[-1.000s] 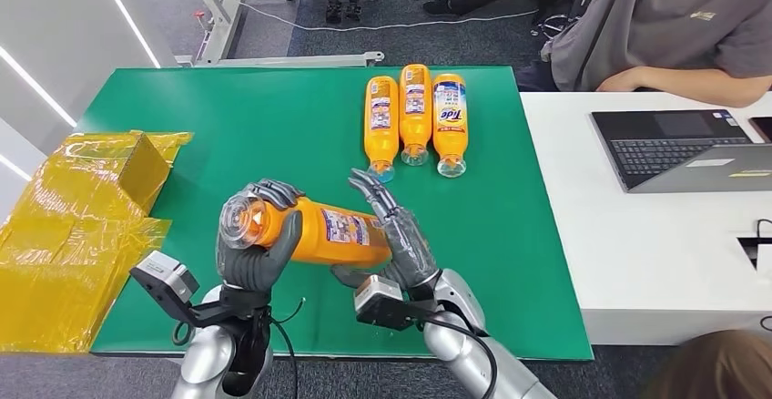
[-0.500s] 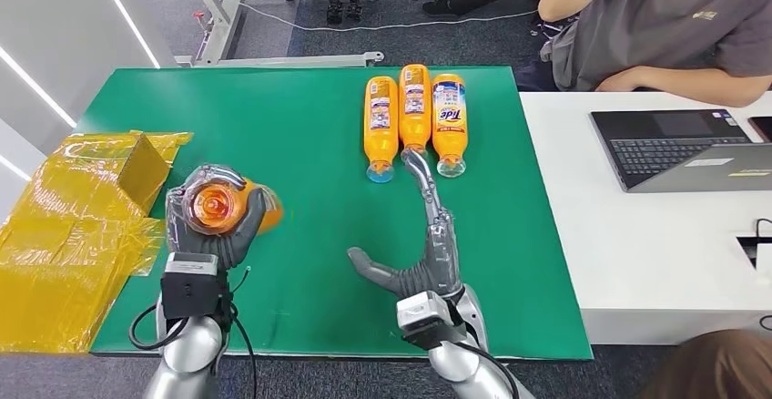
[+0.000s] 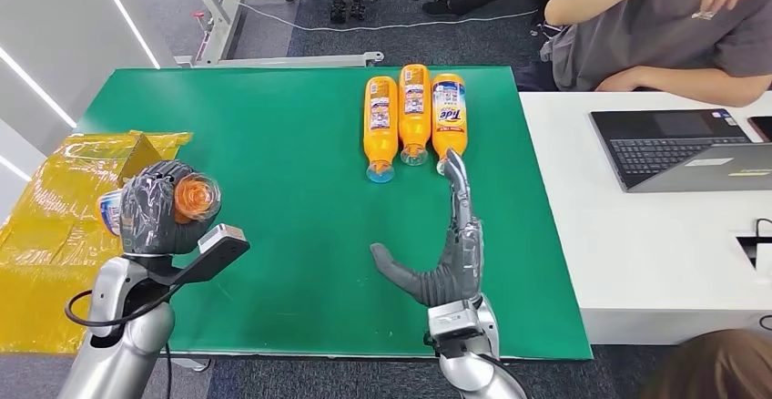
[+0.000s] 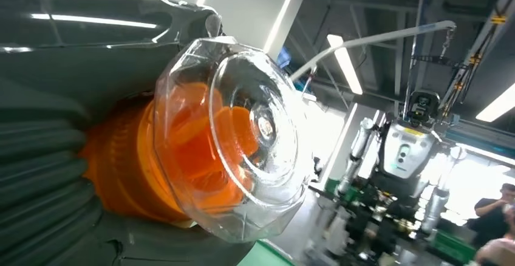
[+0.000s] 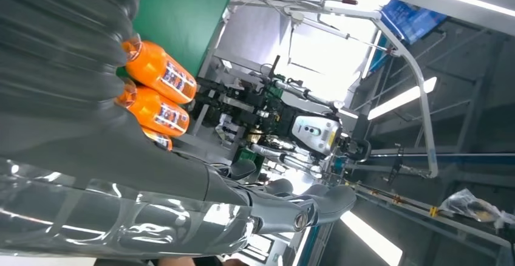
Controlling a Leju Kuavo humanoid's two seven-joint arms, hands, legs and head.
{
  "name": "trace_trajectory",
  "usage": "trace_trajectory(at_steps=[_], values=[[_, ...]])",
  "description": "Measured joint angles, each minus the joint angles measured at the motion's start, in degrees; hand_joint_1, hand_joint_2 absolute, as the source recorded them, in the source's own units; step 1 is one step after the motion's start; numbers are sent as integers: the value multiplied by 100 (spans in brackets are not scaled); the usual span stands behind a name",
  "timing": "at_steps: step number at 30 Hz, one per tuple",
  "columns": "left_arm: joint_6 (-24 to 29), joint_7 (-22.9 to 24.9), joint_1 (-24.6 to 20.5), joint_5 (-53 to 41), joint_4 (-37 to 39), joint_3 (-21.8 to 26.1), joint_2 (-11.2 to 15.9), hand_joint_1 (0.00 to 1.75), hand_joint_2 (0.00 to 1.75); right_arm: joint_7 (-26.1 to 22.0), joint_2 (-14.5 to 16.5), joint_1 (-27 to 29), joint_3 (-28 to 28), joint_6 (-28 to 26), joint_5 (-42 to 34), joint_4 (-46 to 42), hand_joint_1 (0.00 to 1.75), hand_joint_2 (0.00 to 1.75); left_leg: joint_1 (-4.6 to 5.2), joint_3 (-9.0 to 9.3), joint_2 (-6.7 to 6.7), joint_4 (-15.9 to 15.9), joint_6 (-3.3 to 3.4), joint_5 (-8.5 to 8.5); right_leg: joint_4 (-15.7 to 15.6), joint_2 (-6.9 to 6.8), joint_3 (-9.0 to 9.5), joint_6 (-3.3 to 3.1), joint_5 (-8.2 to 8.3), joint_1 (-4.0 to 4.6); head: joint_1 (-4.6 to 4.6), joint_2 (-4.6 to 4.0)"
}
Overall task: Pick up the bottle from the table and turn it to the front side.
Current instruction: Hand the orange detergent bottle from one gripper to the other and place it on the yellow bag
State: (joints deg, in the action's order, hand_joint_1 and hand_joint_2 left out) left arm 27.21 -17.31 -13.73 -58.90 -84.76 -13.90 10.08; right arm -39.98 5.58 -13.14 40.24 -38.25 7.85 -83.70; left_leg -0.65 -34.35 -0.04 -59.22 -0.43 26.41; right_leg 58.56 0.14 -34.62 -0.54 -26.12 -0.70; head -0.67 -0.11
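Item: orange bottle (image 3: pixel 187 197), which we log off the green table (image 3: pixel 273 144), above its left edge; long axis runs roughly toward the camera, its clear cap (image 4: pixel 243 132) facing us and the labelled base end pointing away to the left. We record the left hand (image 3: pixel 150 217) raised, fingers wrapped tight round the bottle body just behind the cap. The right hand (image 3: pixel 451 249) stands edge-up over the table's right half, fingers straight, holding nothing, thumb splayed to the left, fingertips near the row of three bottles (image 3: pixel 414 112). Those three lie side by side at the table's far edge, caps toward us. On the table's left end we list yellow wrapped boxes (image 3: pixel 64 226); right of the table, a white desk (image 3: pixel 637 235) with a laptop (image 3: pixel 683 148).
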Motion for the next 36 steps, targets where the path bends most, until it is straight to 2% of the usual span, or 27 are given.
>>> trace_trajectory(at_steps=[5, 10, 16, 22, 28, 36], values=[[2, 281, -306, -771, 695, -1, 527, 175, 175, -4, -57, 38, 0, -120, -203, -233, 0, 175, 0, 1, 8, 0, 0, 0, 0, 7, -1, -1, 1, 0, 0, 0], [-73, 247, -588, -1087, 1450, -16, 865, 175, 175, -7, -110, 74, 2, -154, -284, -378, 0, 175, 0, 0, 7, 0, 0, 0, 0, 7, -3, -1, 0, 0, 1, 0], [-505, 130, -1255, -1321, 2717, -202, 1025, 175, 175, -7, -125, 106, 2, -167, -328, -557, 0, 175, 0, 0, 8, 0, -1, -1, 0, 7, -3, -4, 4, 0, 1, 0], [-1285, -585, -1864, -1043, 3891, -518, 1346, 175, 175, -7, -139, 126, -15, 57, -103, -662, 0, 175, -1, 1, 32, 0, -4, 0, 4, 33, -9, -7, 6, 0, 1, 0], [-1961, -1015, -2183, -877, 4596, -781, 1660, 175, 175, -7, -145, 128, -106, 220, -51, -714, 0, 175, -3, -3, 29, 0, -5, 1, 4, 32, -16, -8, 4, 0, 2, 0], [-2515, -1213, -2627, -912, 5223, -1234, 1666, 175, 175, -7, -145, 164, -142, 144, -8, -732, 0, 175, -1, -4, 26, -1, -5, 1, 3, 30, -14, -7, 6, 0, 2, 0]])
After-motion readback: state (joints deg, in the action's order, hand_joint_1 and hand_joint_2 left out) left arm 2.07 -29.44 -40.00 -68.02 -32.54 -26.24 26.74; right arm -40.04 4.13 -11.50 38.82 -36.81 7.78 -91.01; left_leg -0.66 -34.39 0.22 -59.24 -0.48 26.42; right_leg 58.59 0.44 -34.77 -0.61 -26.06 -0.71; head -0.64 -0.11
